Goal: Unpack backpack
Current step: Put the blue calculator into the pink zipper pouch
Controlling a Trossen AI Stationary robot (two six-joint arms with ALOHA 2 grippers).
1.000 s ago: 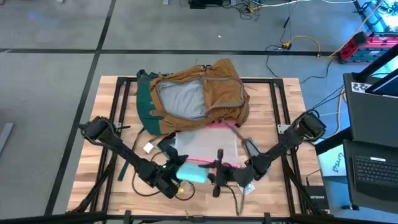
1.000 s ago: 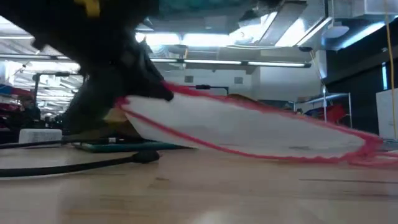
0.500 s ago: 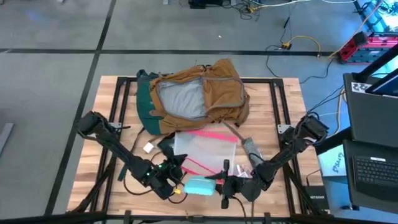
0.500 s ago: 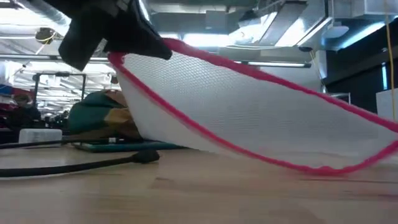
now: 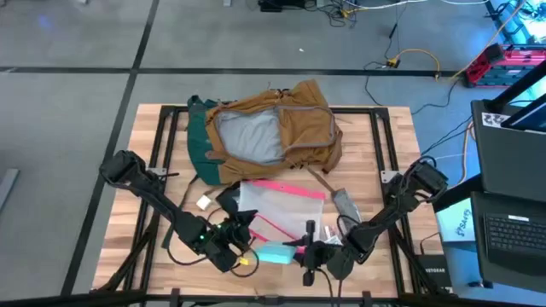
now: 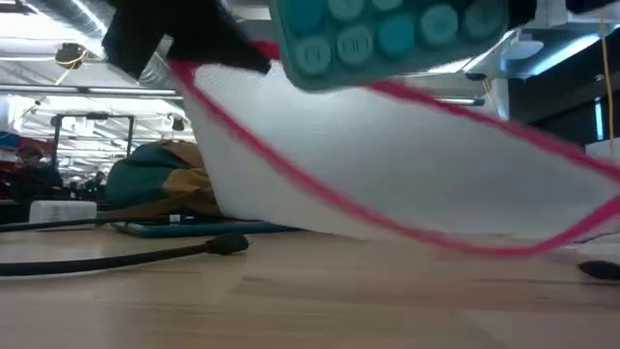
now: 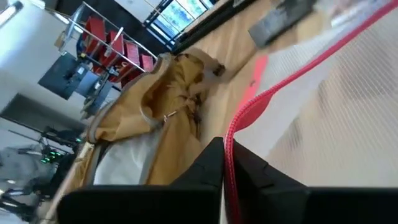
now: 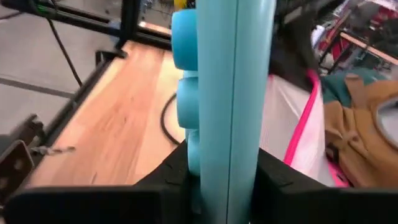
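Backpack, upper centre of the high view: lying open on the table, grey lining exposed. Judged soft, floppy and light; best held at the opening's rim or a strap. Lower centre, left gripper pinches the pink edge of the clear mesh pouch; right gripper is clamped on a teal keypad device.

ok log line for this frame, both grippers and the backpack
left gripper: shut on pouch pink edge | right gripper: shut on teal device | backpack: open, table's far side
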